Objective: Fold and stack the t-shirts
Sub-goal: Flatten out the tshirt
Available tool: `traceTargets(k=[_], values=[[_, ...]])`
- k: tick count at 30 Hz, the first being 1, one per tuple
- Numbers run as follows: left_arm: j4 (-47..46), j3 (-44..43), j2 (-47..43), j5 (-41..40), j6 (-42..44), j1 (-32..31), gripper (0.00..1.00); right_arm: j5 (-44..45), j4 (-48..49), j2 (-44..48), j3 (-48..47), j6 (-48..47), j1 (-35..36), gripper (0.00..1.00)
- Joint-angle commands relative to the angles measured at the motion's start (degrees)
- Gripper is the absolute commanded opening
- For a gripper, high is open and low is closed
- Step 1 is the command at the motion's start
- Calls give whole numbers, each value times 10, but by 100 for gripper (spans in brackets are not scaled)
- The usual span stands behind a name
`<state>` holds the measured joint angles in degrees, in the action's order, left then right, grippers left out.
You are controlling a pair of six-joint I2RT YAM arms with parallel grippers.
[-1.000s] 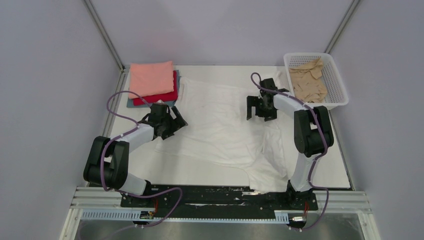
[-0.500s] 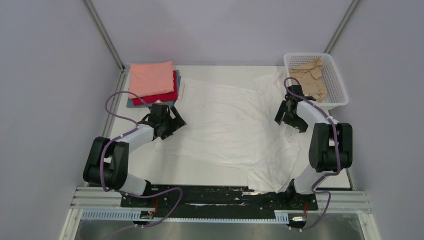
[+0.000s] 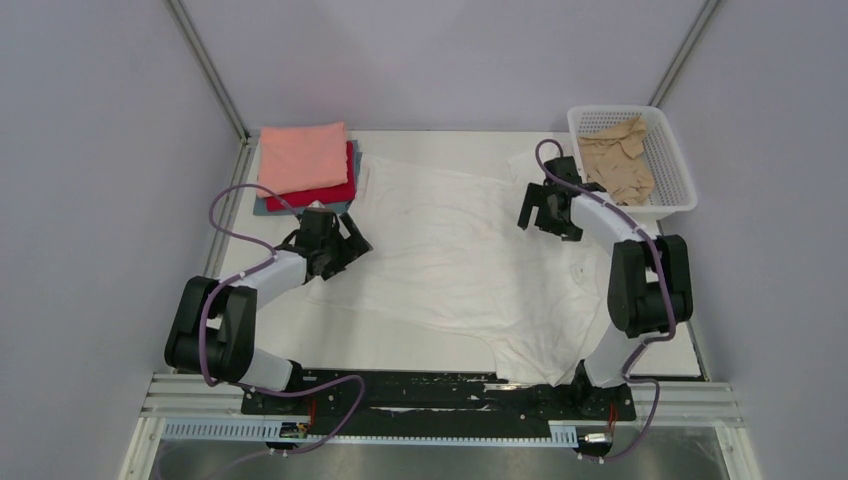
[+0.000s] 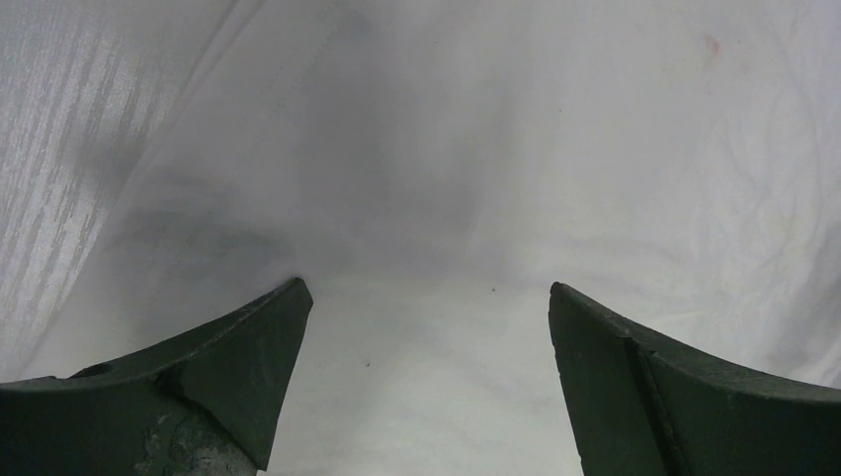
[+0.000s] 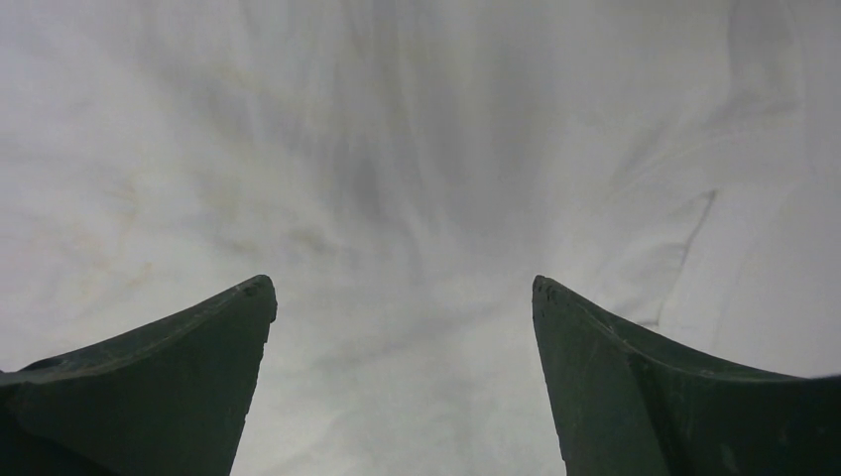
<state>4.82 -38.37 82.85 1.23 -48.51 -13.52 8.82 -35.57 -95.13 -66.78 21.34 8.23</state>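
Note:
A large white t-shirt (image 3: 450, 260) lies spread over the middle of the table. My left gripper (image 3: 335, 243) stands open low over its left edge, with only white cloth (image 4: 496, 149) between the fingers (image 4: 424, 288). Open as well, my right gripper (image 3: 543, 218) hovers over the shirt's far right part, near a seam (image 5: 694, 228), and nothing sits between its fingers (image 5: 401, 283). At the back left, folded shirts are stacked: salmon-pink (image 3: 303, 155) on top, then red (image 3: 340, 188), then grey-blue (image 3: 262, 207). A tan-beige shirt (image 3: 615, 160) lies crumpled in the basket.
The white lattice basket (image 3: 672, 165) stands at the back right corner, close to my right arm. Metal frame posts and grey walls enclose the table on three sides. The black base rail (image 3: 440, 392) runs along the near edge.
My right gripper swung right, then back toward the far middle-right. The white shirt's right side, folded inward before, now lies spread out toward the basket. The left arm barely moved.

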Motion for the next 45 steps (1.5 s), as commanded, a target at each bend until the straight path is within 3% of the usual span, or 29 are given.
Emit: traceTargets(k=[1, 18, 27, 30, 34, 39, 45], values=[[37, 25, -2, -16, 3, 2, 100, -19, 56, -99, -89, -16, -4, 100], [22, 10, 17, 7, -11, 2, 100, -57, -36, -417, -454, -101, -28, 100], [43, -16, -12, -10, -14, 0, 100, -70, -63, -443, -593, -144, -29, 100], [77, -15, -67, -48, -13, -9, 100, -58, -64, -371, -555, -161, -9, 100], [148, 9, -168, -117, -22, -16, 100, 24, -58, -232, -451, -150, 33, 100], [255, 70, -290, -197, -69, -16, 100, 69, -30, -67, -257, -51, 71, 100], [292, 133, -362, -208, -119, -9, 100, 103, 16, 112, -28, 83, 84, 100]])
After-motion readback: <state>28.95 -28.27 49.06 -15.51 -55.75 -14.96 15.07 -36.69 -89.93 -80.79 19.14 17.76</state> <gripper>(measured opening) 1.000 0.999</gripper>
